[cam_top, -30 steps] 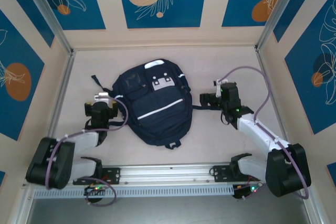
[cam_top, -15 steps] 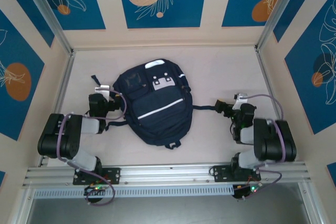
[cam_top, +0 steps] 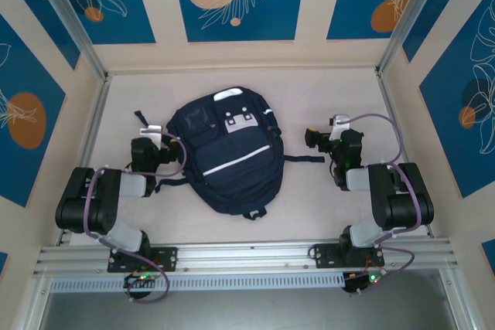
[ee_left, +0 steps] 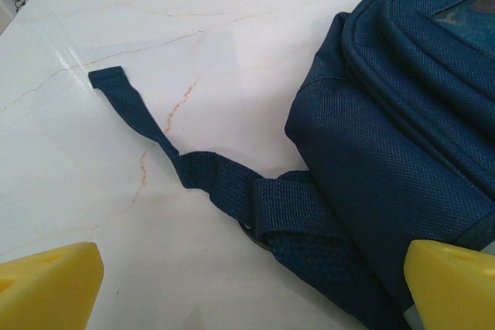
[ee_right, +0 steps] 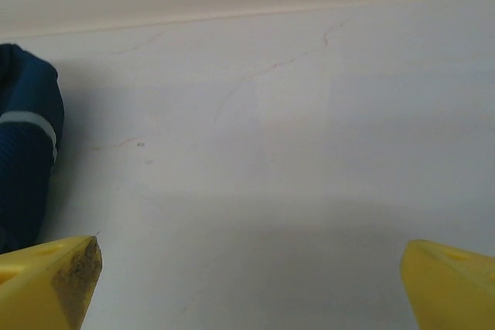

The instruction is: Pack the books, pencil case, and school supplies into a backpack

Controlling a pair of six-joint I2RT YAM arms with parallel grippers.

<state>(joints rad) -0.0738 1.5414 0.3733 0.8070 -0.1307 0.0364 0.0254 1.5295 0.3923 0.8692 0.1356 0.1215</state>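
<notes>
Flanking the backpack (cam_top: 232, 152), both arms (cam_top: 100, 199) (cam_top: 390, 191) folded

Backpack (ee_left: 387, 152) cropped at R & bottom edges; strap (ee_left: 216, 183) root hidden under backpack; L pincer (ee_left: 247, 291) fingertips (ee_left: 46, 284) cropped beside backpack.

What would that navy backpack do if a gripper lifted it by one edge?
Probably floppy: the backpack lies flat and slumped, so it would likely sag when lifted. Its strap lies twisted and limp, so it may trail behind. The coarse woven fabric looks grippy, not slippery.
</notes>
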